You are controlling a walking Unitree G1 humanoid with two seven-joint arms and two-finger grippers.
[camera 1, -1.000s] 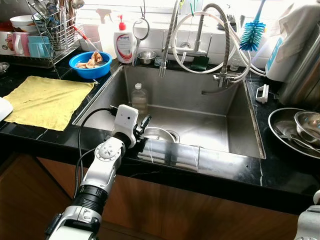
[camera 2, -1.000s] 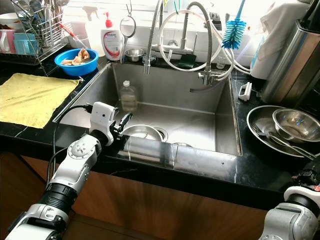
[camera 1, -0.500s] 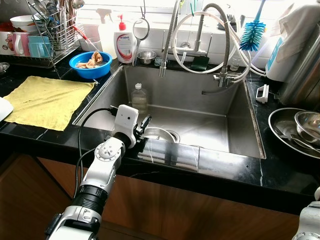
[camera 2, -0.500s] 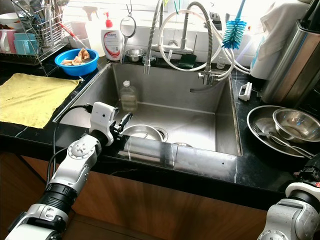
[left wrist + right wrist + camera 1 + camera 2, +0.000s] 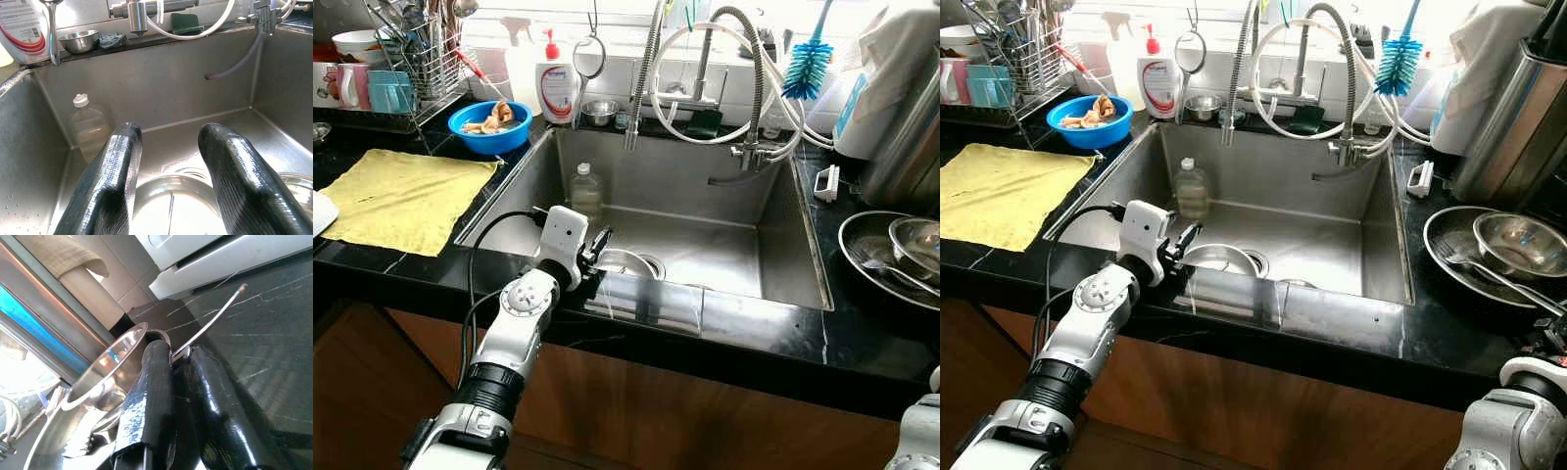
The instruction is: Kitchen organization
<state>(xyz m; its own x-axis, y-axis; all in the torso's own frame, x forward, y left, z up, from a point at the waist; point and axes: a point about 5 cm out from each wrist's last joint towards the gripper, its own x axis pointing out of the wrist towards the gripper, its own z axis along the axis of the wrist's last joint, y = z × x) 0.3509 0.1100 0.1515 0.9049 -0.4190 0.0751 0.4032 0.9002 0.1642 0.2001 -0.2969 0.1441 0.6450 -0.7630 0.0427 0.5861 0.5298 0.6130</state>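
I have the left gripper [image 5: 598,242] spread open at the near rim of the sink [image 5: 773,230], with the steel bowl [image 5: 171,208] just below and ahead of its fingertips, and I judge it idle, staying still there. My right gripper [image 5: 178,357] is pinched on a thin metal utensil handle [image 5: 210,323] beside the stacked bowls [image 5: 93,396] on the counter.

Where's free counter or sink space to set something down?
Free: the sink floor right of the drain, and the front counter strip between sink and steel pans. The yellow cloth is bare too. Crowded: dish rack, back ledge, and around the left end effector.
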